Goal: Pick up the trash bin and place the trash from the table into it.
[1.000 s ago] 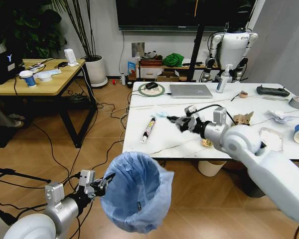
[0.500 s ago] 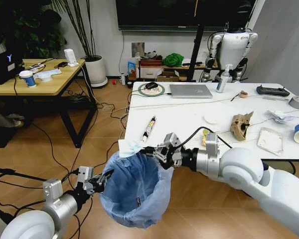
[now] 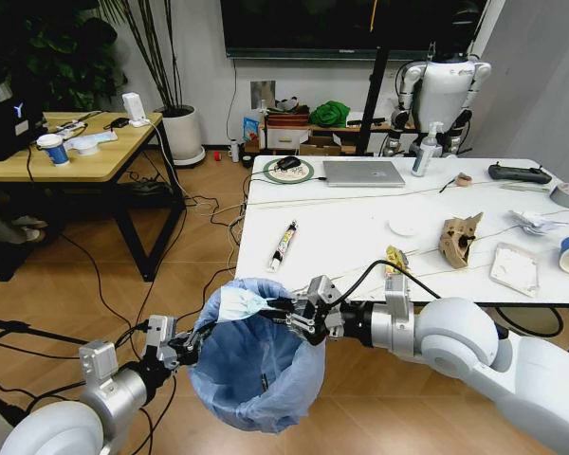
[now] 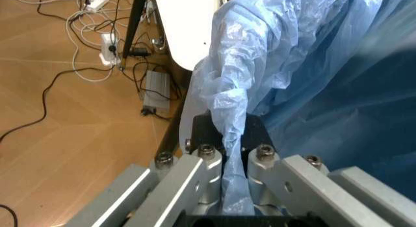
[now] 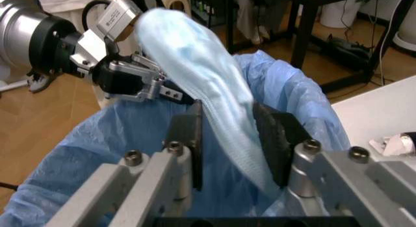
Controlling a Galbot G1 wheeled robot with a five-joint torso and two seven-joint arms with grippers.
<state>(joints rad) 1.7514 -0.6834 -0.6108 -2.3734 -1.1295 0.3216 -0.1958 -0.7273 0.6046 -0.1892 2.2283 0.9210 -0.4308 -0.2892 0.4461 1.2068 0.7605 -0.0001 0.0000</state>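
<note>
Trash bin (image 3: 256, 365): round, crinkly light-blue liner, pinched by left gripper (image 3: 192, 343).

My rig shows glossy white rounded arm shells narrowing to silver wrist cylinders with boxy grey camera blocks, a black cable looping over the right forearm, and each gripper, left (image 3: 201, 338) and right (image 3: 283, 311), built of bare metal links, hex-head screws and black pads.

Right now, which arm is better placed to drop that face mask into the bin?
The right gripper: its fingers hold the face mask over the bin. The left gripper clamps the bin's rim.
</note>
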